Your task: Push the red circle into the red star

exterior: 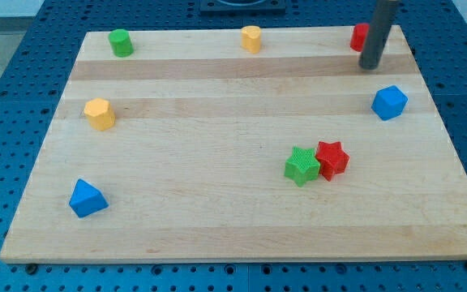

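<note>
The red circle (359,37) sits near the board's top right corner, partly hidden behind my rod. My tip (370,66) rests on the board just below and right of the red circle, close to it. The red star (332,159) lies at the lower right of the middle, touching a green star (302,165) on its left. The red star is well below the red circle.
A blue cube (389,102) sits below and right of my tip. A yellow heart (251,38) and green cylinder (121,42) stand along the top edge. A yellow hexagon (99,113) is at left, a blue triangle (86,199) at lower left. The wooden board (217,235) lies on blue pegboard.
</note>
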